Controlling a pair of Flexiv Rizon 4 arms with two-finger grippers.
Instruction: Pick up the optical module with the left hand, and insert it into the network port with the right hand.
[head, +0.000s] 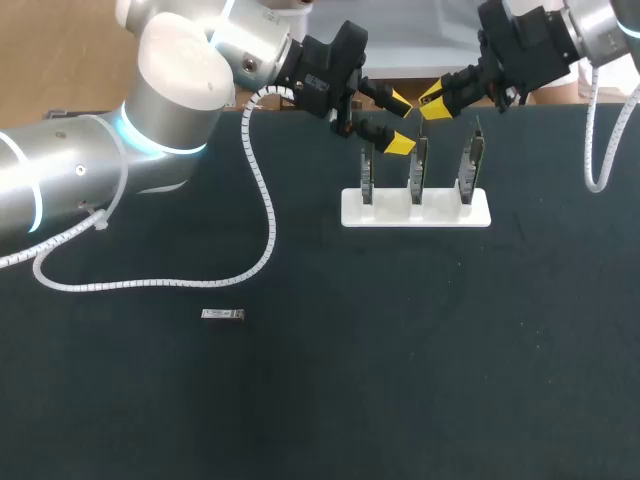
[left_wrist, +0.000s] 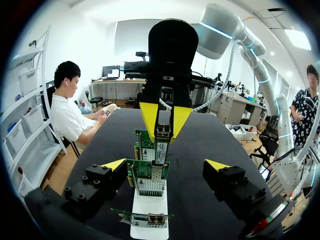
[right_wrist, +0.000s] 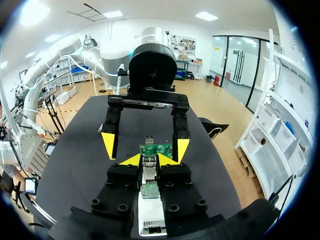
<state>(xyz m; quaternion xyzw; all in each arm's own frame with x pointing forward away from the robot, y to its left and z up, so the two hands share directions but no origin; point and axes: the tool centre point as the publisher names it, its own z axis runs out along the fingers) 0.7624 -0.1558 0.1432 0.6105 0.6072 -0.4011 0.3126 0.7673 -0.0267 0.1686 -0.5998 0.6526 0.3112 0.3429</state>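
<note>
Left arm (head: 170, 100) bends in over the cards (head: 418, 170), left hand (head: 400, 122) spread apart; right hand (head: 432, 100) clamps a silver module (left_wrist: 162, 136).

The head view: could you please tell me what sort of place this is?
Probably a robotics lab bench for network hardware: a table bears a white stand of three upright circuit boards; my right gripper holds an optical module near them; a second module lies loose.

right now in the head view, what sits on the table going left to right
small module → then on the white stand: left card → middle card → right card
</note>
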